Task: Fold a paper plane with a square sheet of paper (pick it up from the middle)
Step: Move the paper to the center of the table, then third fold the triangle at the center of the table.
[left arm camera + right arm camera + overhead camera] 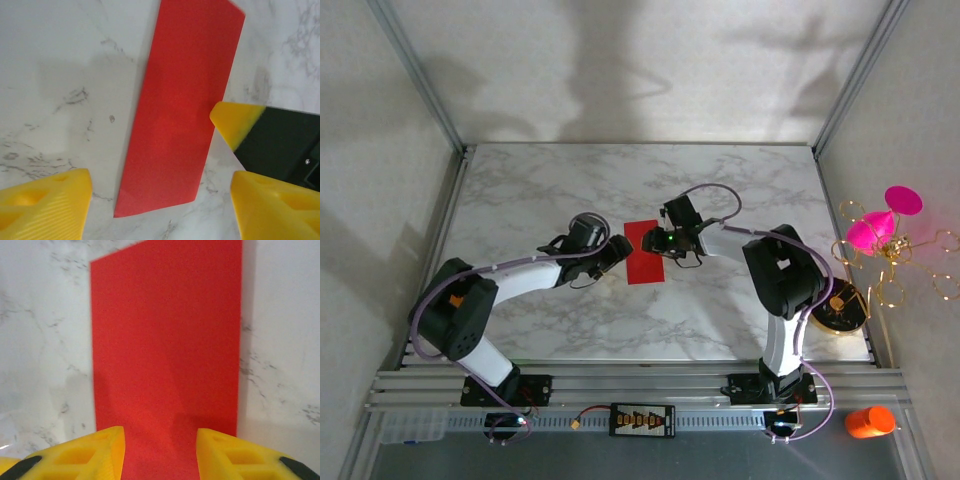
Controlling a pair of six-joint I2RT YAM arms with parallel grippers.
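The square sheet of paper (pixel 645 252) is bright red and lies flat on the marble table as a folded long rectangle (pixel 182 100) (pixel 165 340). My left gripper (pixel 617 250) is at its left side. In the left wrist view its yellow fingers stand wide apart, open (pixel 160 200), either side of the paper's near end, with nothing between them. My right gripper (pixel 665 243) is at the paper's right side. Its fingers are open (pixel 160 445) low over the paper's right edge near the middle. One right fingertip (pixel 232 120) rests at the paper's long edge.
A magenta cone ornament with gold wire (pixel 880 228) and a round dark-and-gold object (pixel 840 308) sit off the table's right edge. An orange bottle (pixel 869 421) stands near the front right. Metal frame posts (pixel 420 75) flank the back corners of the marble table (pixel 540 180).
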